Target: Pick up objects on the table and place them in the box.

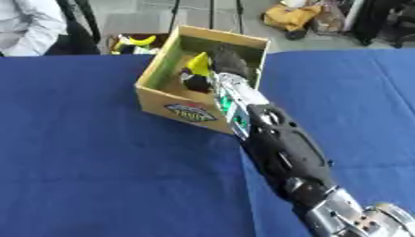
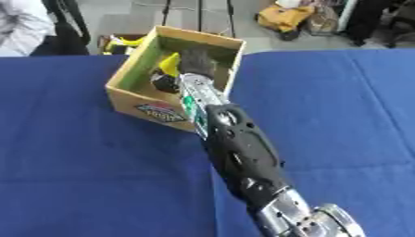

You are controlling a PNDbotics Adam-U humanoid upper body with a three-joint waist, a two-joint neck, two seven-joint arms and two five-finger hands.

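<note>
An open cardboard box (image 1: 158,101) with a printed label on its front stands on the blue table (image 1: 81,152), towards the far edge. My right arm reaches from the lower right corner up across the table. Its dark right hand (image 1: 225,61) is down inside the box near the far right wall. A yellow object (image 1: 198,62) is in the hand's fingers inside the box, and the hand's own black fingers show below it. My left hand shows in neither view.
Beyond the far table edge a container with yellow items (image 1: 134,42) stands on the floor. A yellow bag (image 1: 290,16) lies further back. A person in white (image 1: 28,25) sits at the far left corner, away from the box.
</note>
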